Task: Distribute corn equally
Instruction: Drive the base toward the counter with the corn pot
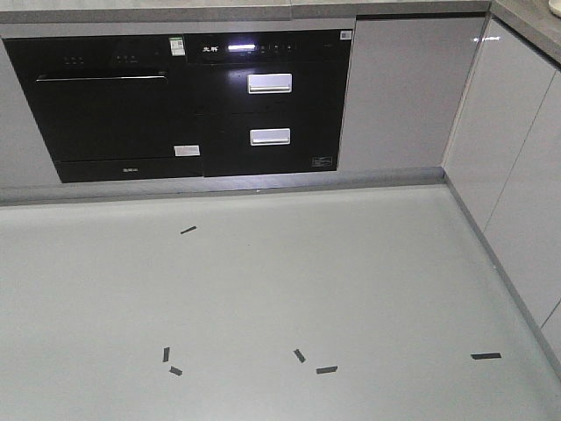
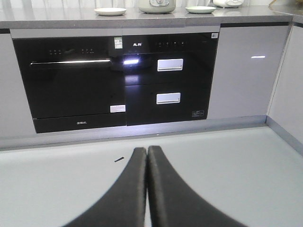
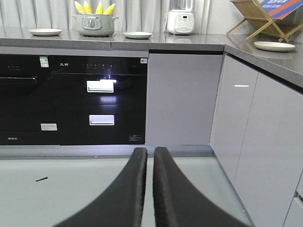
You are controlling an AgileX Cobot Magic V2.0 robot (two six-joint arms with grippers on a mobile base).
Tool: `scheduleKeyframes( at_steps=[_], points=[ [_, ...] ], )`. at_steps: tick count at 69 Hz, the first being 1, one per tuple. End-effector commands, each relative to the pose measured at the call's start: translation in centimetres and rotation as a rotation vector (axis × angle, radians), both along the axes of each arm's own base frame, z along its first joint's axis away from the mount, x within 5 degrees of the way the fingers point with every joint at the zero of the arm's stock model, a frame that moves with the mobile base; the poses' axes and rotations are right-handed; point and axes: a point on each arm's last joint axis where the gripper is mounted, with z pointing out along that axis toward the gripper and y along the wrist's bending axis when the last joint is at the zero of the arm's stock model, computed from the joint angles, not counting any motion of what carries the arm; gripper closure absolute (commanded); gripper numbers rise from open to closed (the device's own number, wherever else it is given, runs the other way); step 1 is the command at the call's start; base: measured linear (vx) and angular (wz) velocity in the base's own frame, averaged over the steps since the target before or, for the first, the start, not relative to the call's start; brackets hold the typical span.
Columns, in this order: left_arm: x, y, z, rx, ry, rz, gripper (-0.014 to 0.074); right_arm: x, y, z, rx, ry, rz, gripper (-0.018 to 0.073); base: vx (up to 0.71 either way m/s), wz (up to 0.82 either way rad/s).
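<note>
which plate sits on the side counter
The far-right plate, in front of the wooden rack; the other two flank the pot of corn.

**Right wrist view.** We see only the tips of the corn (image 3: 99,8) above the rim of the pot (image 3: 93,24). The rest of each cob is hidden inside, so we cannot fix the count. The top edge crops the white appliance (image 3: 180,19) and the wooden rack (image 3: 262,21). The print on the sticker (image 3: 44,60) is too small to read.

**Left wrist view.** The top edge cuts the pot down to its base.

**Front view.** The worktop (image 1: 175,9) is cropped to a strip.

**Both wrist views.** The lower edge cuts off the left gripper (image 2: 147,149) and the right gripper (image 3: 150,150) behind their fingers.
</note>
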Motion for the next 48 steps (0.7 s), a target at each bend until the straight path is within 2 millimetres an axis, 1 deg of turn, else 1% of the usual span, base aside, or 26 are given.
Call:
scheduleKeyframes(
  at_steps=[1, 48],
  points=[
    [-0.03, -0.01, 0.81, -0.016, -0.092, 0.0, 0.0605, -0.06, 0.01, 0.55, -0.008, -0.08, -0.001, 0.0567, 0.0, 0.0],
    [-0.03, -0.01, 0.81, -0.016, -0.092, 0.0, 0.0605, -0.06, 0.01, 0.55, -0.008, -0.08, -0.001, 0.0567, 0.0, 0.0]
  ],
)
